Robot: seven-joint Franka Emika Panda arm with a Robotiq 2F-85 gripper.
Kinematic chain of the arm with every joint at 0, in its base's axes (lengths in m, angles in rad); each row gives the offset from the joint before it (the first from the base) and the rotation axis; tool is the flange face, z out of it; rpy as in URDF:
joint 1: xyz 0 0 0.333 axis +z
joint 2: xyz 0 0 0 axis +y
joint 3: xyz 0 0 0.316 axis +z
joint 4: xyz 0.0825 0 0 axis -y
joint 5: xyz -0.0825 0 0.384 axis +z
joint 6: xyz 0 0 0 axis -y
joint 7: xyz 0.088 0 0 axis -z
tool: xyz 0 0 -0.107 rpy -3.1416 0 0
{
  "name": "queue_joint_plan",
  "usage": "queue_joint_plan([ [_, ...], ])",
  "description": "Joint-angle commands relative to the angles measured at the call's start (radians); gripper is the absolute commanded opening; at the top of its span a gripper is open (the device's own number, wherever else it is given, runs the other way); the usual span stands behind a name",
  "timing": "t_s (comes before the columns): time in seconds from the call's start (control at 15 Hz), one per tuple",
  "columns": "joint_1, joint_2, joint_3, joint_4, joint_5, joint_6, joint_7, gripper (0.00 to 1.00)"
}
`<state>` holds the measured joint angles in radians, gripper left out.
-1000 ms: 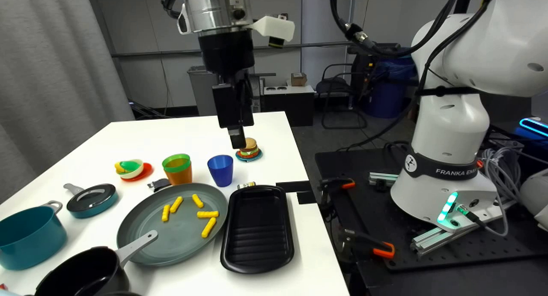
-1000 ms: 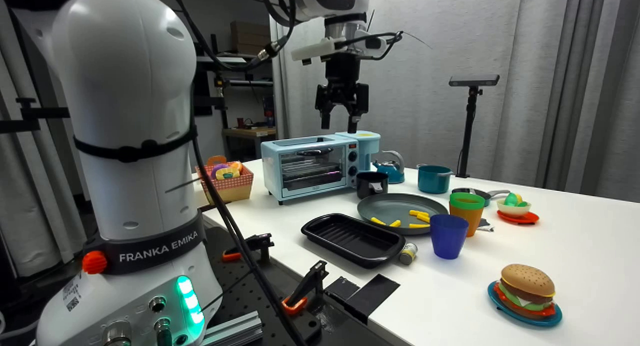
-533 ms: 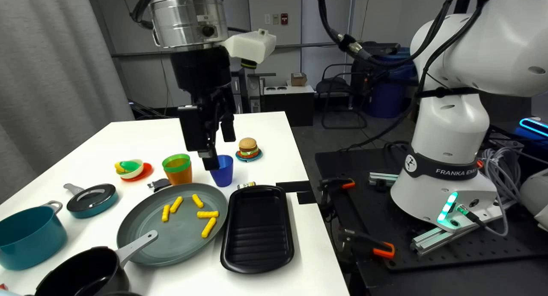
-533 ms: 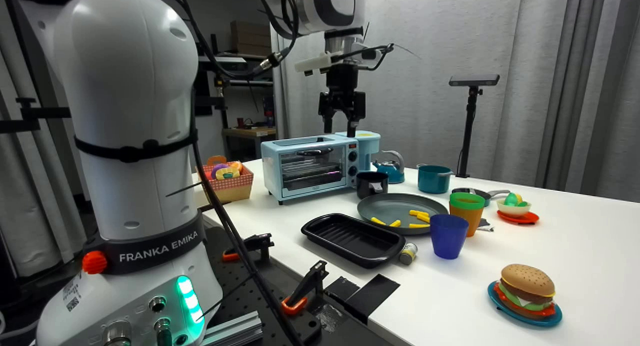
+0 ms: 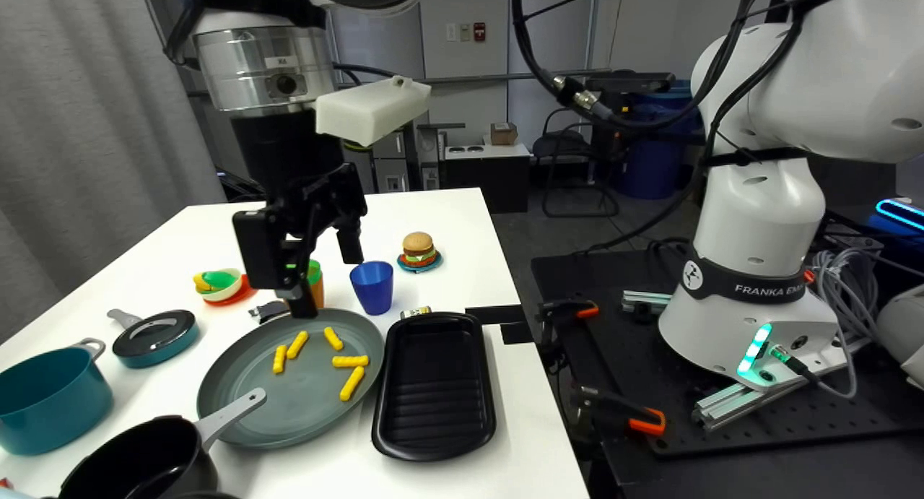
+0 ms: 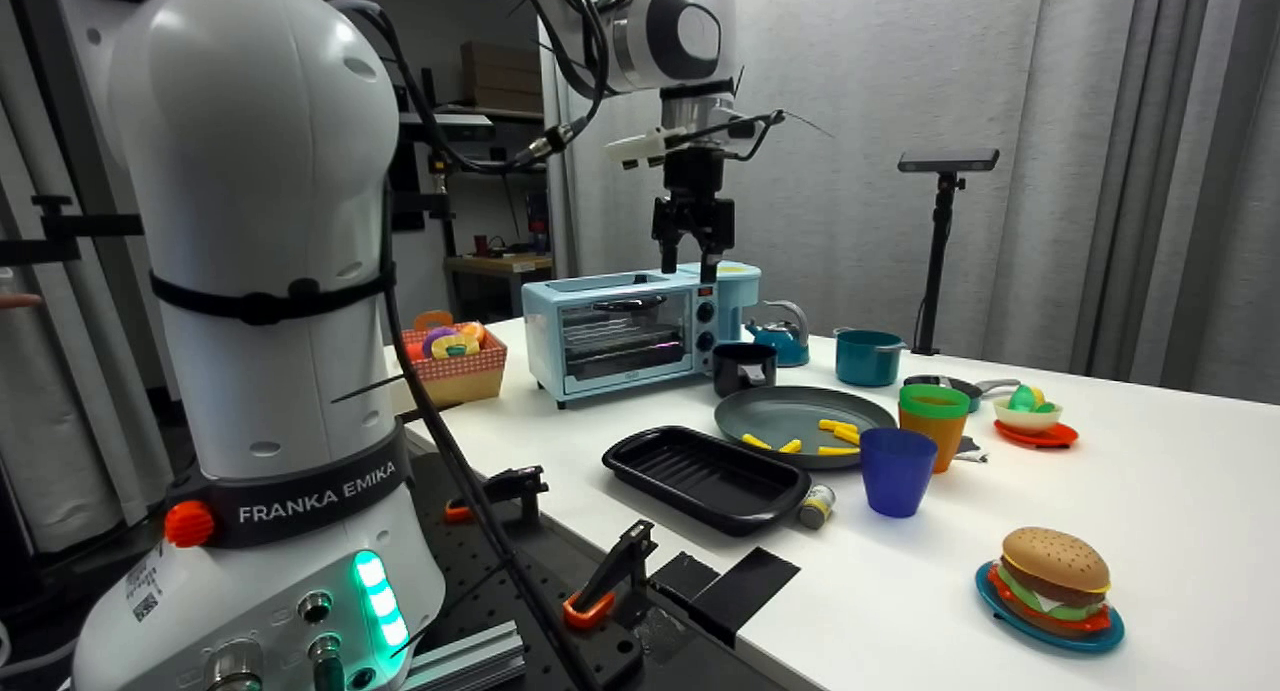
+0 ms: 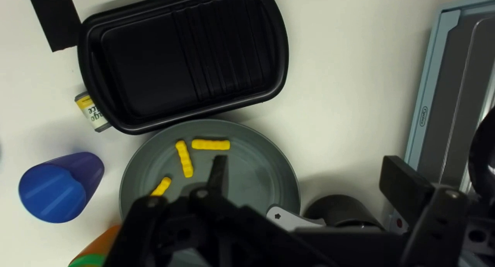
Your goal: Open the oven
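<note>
The light-blue toaster oven (image 6: 622,331) stands on the white desk (image 6: 1180,471), its glass door (image 6: 626,347) closed, a black saucepan (image 6: 735,367) near its knobs (image 6: 706,312). Above the desk the end effector (image 6: 689,267) hangs pointing down, its fingers (image 7: 402,186) wide apart and holding nothing. The wrist view shows a gray plate (image 7: 249,172) with yellow sticks (image 7: 210,144) beneath it, just beside a black tray (image 7: 147,73), with part of the oven along the right edge.

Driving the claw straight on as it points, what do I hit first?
The claw points down, so likely the gray plate, near its edge: one finger lines up over it in the wrist view. Depth is unclear; the oven looks outside that line.
</note>
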<state>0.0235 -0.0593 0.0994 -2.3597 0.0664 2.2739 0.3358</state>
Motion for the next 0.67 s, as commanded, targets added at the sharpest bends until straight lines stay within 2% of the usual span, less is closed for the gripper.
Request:
queue_joint_plan([
  [0.0, 0.02, 0.067, -0.002, 0.068, -0.006, 0.015, 0.055, 1.0],
  [0.6, 0.072, 0.156, 0.0, 0.148, -0.027, 0.013, 0.117, 1.0],
])
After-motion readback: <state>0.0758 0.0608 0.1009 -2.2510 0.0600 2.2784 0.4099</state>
